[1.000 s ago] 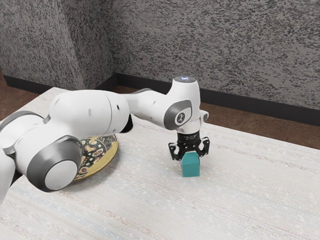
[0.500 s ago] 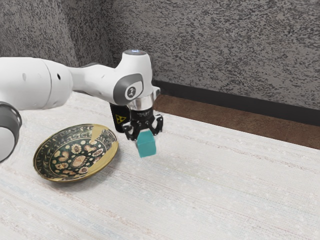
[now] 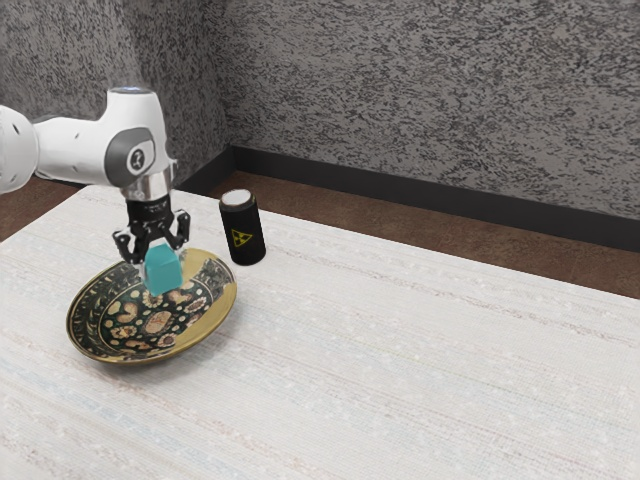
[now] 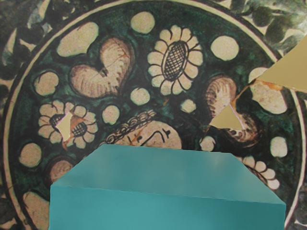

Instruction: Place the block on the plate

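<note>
Plate point(image 3: 216, 312) first, at the exterior view's left: its sides slope up to a raised rim, so a block let go off-centre could slide or tip against the slope. A hand brought down too far would press the block into the plate and might rock it or shove it along the surface point(image 3: 400, 360).

Next rightward, the block point(image 3: 163, 272) hangs above the plate, gripped between the two sides of the end effector point(image 3: 161, 262). It looks a little tilted, so it could land on an edge and roll; opening too high would make that worse — a drop would let it bounce, perhaps over the rim. A loose grip could cost it sooner. In the wrist view it sits over the painted middle, which favours a straight, gentle lowering before release; I judge the carry mostly done and the setting down yet to do.

Farther right, the can point(image 3: 243, 232) stands upright near the rim — a sideways swing of the hand could knock it, though a straight descent should miss it.

Counted, left to right: one arm point(image 3: 75, 152), one plate, one end effector, one block, one can, all over or on one surface.
</note>
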`<move>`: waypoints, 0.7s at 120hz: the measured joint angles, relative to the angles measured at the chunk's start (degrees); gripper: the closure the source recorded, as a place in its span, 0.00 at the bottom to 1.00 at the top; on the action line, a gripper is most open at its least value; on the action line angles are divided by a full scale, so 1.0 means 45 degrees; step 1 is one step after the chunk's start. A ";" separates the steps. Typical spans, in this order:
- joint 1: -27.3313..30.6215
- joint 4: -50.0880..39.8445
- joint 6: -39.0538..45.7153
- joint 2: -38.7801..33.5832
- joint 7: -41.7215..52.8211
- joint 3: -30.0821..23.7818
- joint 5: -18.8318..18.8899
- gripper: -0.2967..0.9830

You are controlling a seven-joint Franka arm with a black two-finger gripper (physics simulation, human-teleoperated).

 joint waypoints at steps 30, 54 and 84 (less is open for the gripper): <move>0.0085 -0.0033 0.0075 0.0109 0.0005 0.0002 -0.0142 0.35; -0.0150 -0.0108 0.0063 -0.0193 0.0045 -0.0025 -0.0143 0.29; -0.2286 0.3064 -0.1611 -0.1579 0.2796 -0.0905 -0.0023 0.26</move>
